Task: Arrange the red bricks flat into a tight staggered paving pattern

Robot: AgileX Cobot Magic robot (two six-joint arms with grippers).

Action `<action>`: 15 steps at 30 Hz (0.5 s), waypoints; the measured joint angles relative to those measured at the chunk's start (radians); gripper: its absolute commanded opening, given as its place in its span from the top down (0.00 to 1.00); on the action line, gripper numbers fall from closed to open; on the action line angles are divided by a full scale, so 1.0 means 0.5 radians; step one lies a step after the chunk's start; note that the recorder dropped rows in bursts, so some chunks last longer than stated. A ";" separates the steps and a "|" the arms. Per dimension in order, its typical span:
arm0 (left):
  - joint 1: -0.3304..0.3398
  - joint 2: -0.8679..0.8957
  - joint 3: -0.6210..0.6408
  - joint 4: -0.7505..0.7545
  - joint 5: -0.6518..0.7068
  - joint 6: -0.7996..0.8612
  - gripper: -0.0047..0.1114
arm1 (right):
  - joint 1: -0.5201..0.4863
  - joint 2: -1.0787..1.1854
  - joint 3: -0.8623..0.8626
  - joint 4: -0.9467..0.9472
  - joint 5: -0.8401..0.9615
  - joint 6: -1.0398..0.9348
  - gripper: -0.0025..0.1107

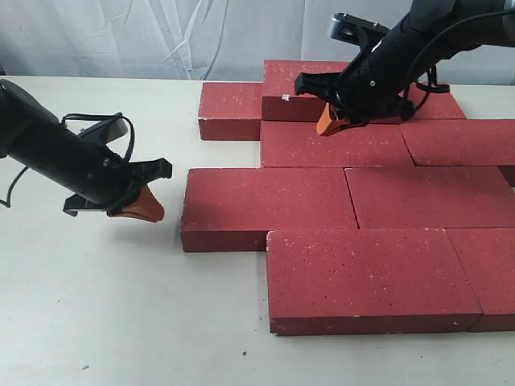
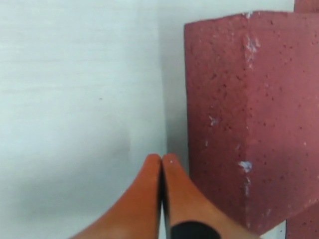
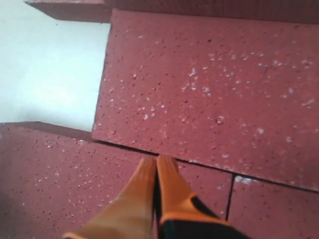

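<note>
Several red bricks point(image 1: 346, 201) lie flat in staggered rows across the right half of the table. My left gripper point(image 1: 153, 211) is shut and empty, its orange fingers point(image 2: 160, 164) low over the table just left of the end of the second-row brick point(image 1: 265, 205), whose end face point(image 2: 249, 119) shows in the right half of the left wrist view. My right gripper point(image 1: 326, 126) is shut and empty, tips over the seam between a third-row brick point(image 1: 294, 88) and the brick point(image 1: 334, 145) in front of it. The right wrist view shows those tips point(image 3: 156, 164) at the joint beside a speckled brick point(image 3: 209, 84).
The white table point(image 1: 96, 305) spreads open at the left and front. A pale curtain point(image 1: 161, 36) hangs behind. The leftmost back brick point(image 1: 229, 110) juts out past the row just in front of it. Bricks run off the right edge of the exterior view.
</note>
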 measured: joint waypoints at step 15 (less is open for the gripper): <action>0.044 -0.266 -0.424 0.241 -0.095 -0.232 0.96 | -0.362 0.000 0.000 0.023 -0.047 -0.060 0.98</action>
